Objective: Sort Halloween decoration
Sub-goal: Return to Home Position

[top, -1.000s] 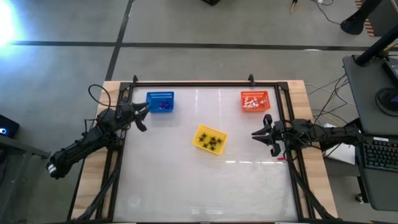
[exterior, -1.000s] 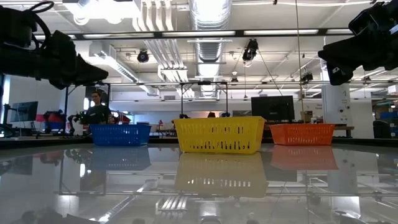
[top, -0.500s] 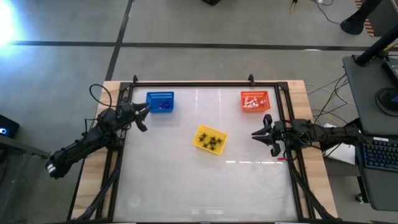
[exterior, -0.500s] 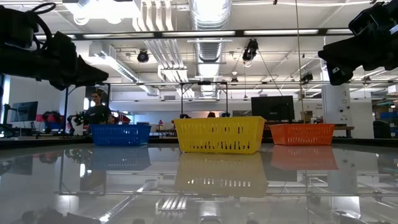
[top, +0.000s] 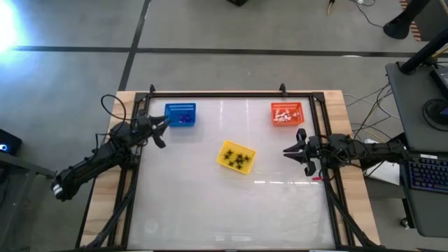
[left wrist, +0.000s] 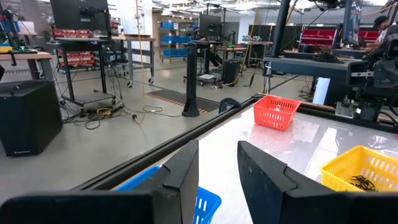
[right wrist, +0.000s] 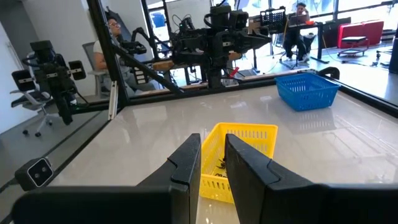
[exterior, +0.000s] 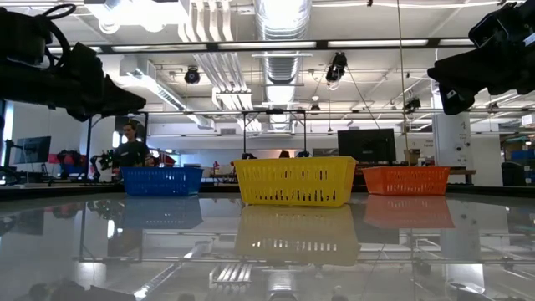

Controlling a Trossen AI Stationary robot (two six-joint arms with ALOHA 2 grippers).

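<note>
Two dark arms flank a glossy white worktop (top: 231, 210), seen from overhead. The left pincer (top: 162, 132) hovers at the worktop's left edge, just beside the blue basket (top: 180, 106), its fingers (left wrist: 180, 180) parted by a narrow gap and grasping nothing; the right pincer (top: 297, 150) hangs at the right edge, near the orange basket (top: 287, 105), its fingers (right wrist: 186, 168) likewise a little apart and empty.

The Halloween decoration lies sorted by colour in three baskets: purple bits (top: 185, 120) in the blue basket, near the worktop's upper left corner in the overhead view; white bits (top: 282, 116) in the orange basket, near the upper right corner; black spiders (top: 240, 160) in the yellow basket (top: 227, 148), which sits turned at a slant near the middle, well apart from both pincers.

From table height the baskets stand in a row, blue, yellow, orange, mirrored in the shiny surface, with both pincers raised clear above it; a person (exterior: 131, 149) shows in the room beyond the blue basket. The left wrist camera catches the spiders as a dark tangle behind the yellow basket's mesh.
</note>
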